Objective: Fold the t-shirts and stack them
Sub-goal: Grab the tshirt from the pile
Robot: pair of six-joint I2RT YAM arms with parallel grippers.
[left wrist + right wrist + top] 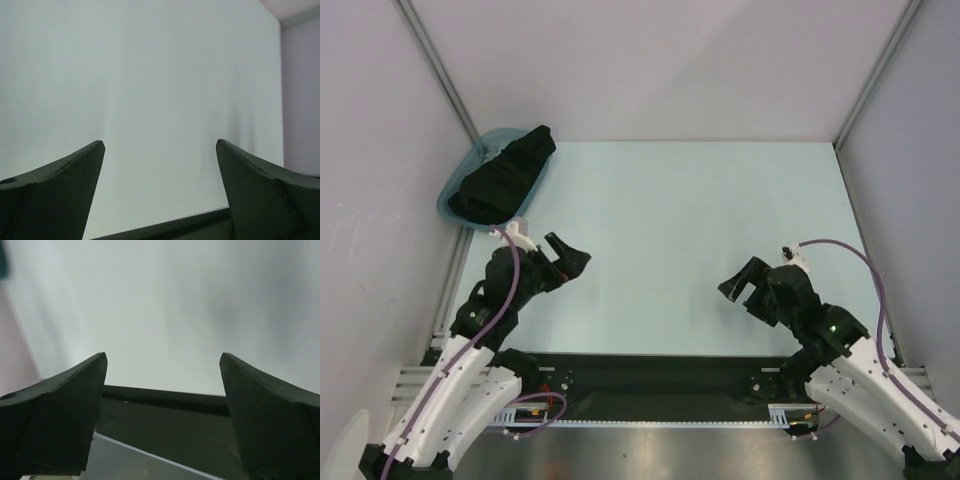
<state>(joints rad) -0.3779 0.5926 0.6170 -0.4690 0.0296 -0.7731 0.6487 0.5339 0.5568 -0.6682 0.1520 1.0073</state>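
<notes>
One teal tub (450, 203) stands at the far-left corner of the table (700, 220), holding a heap of black t-shirts (505, 175); their number cannot be told. There are two grippers, both spread wide and empty. The left gripper (568, 262) is near the heap, on its near side. The right gripper (738, 285) is well apart from it, across the table.

Bright, even light, soft shadows; hazy wrist views; t-shirts (505, 172) featureless black.

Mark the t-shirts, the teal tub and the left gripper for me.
t-shirts (505, 175): top external view, middle of the black heap.
teal tub (468, 166): top external view, on its left rim.
left gripper (160, 142): left wrist view, midway between its spread fingertips.
</notes>
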